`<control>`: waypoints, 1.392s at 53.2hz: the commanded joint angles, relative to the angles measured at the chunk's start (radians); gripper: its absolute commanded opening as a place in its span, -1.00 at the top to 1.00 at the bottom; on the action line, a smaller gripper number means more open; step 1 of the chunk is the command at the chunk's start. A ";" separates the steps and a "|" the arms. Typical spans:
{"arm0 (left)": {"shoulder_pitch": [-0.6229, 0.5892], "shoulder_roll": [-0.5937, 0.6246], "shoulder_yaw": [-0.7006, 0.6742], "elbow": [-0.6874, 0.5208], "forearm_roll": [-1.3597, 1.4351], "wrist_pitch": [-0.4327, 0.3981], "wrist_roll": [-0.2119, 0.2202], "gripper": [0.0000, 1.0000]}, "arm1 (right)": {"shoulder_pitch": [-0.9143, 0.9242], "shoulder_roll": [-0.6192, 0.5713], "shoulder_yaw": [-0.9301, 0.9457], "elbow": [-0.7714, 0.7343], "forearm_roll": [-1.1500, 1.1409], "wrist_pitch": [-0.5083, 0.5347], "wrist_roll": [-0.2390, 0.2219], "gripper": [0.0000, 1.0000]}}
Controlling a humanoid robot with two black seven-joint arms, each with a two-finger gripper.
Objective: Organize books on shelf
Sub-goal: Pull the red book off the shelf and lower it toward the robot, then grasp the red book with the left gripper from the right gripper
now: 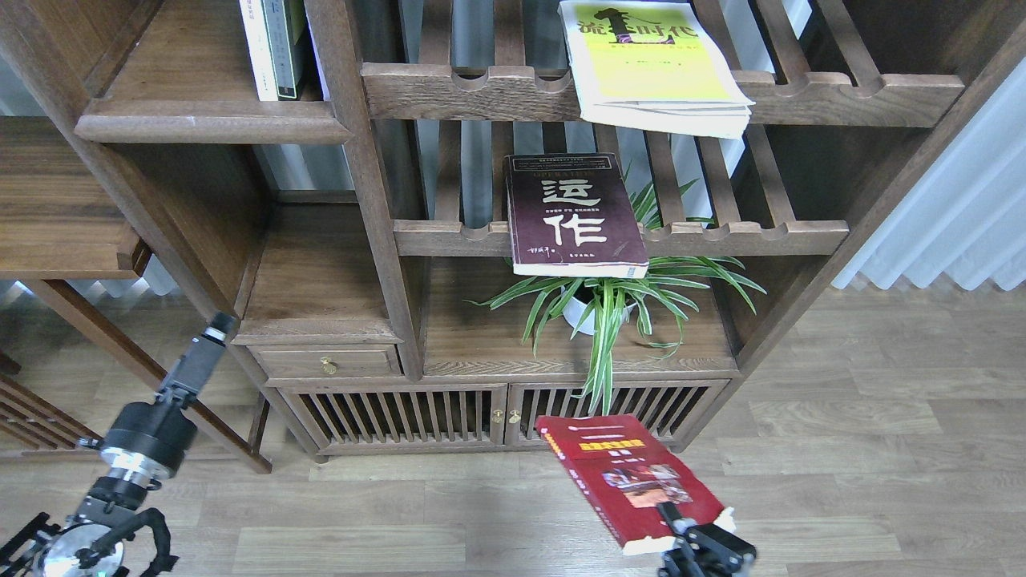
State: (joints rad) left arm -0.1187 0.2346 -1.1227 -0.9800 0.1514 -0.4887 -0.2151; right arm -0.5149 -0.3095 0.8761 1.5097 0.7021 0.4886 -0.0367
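Observation:
A dark maroon book (573,216) with big white characters lies on the middle slatted rack, overhanging its front rail. A yellow-green book (651,64) lies on the upper slatted rack, on top of other pages. My right gripper (672,514) is shut on the lower edge of a red book (629,473) with small photos and holds it in the air in front of the cabinet doors. The solid plank shelf (200,124) at the upper left carries thin white and green-spined books (272,48). My left gripper (215,328) is low at the left, empty; its fingers cannot be told apart.
A potted spider plant (597,312) stands on the cabinet top under the maroon book. A small drawer (325,362) and slatted cabinet doors (449,417) are below. A second dark shelf unit (64,240) is at the far left. A curtain (954,208) hangs at the right.

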 commanded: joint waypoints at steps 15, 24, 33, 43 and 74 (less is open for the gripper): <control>0.047 -0.098 0.297 -0.071 -0.231 0.000 0.002 -1.00 | 0.091 0.024 -0.134 -0.112 -0.032 0.000 -0.008 0.88; 0.071 -0.195 0.440 -0.085 -0.283 0.000 0.002 -1.00 | 0.156 0.035 -0.154 -0.137 -0.032 0.000 -0.008 0.87; 0.126 -0.235 0.500 -0.089 -0.291 0.000 0.002 -1.00 | 0.176 0.053 -0.155 -0.146 -0.029 0.000 -0.008 0.86; 0.166 -0.235 0.524 -0.106 -0.293 0.000 -0.001 -1.00 | 0.179 0.055 -0.157 -0.146 -0.029 0.000 -0.011 0.85; 0.180 -0.235 0.524 -0.060 -0.319 0.000 -0.004 -0.89 | 0.161 0.078 -0.273 -0.146 -0.059 0.000 -0.038 0.84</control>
State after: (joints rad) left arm 0.0616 0.0000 -0.5989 -1.0527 -0.1670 -0.4887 -0.2145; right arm -0.3532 -0.2359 0.6212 1.3636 0.6538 0.4887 -0.0722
